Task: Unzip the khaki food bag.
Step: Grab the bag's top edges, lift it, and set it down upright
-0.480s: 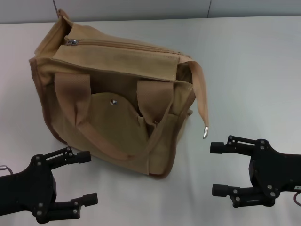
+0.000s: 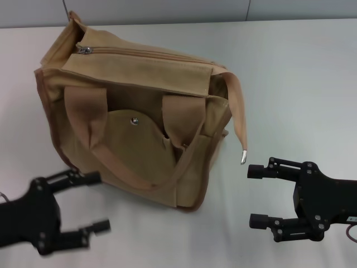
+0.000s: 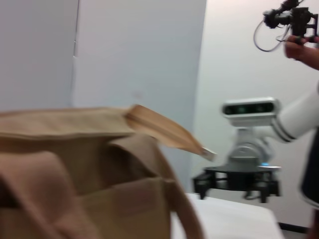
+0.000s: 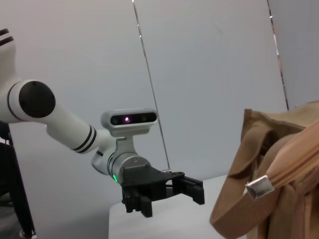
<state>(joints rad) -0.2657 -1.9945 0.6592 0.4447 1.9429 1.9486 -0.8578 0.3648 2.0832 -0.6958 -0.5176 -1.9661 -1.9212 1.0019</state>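
The khaki food bag [image 2: 139,120] stands on the white table in the head view, tan canvas with brown piping. Its zipper [image 2: 145,53] runs along the top, shut, with the metal pull [image 2: 83,49] at the far left end. One webbing handle hangs over the snapped front pocket flap [image 2: 134,120]. A metal-tipped strap [image 2: 243,156] hangs off the bag's right side. My left gripper [image 2: 96,202] is open, low and left, in front of the bag. My right gripper [image 2: 255,195] is open, just right of the strap tip. The bag also shows in the left wrist view [image 3: 84,174] and the right wrist view [image 4: 279,179].
The white table [image 2: 301,84] spreads to the right of and behind the bag. A grey wall edge [image 2: 167,11] runs along the back. The right wrist view shows my left arm's gripper [image 4: 164,191] farther off; the left wrist view shows my right arm's gripper [image 3: 234,181].
My left gripper has moved slightly left and up toward the bag's lower left corner, blurred by motion. The right gripper shifted very little. The bag has not moved.
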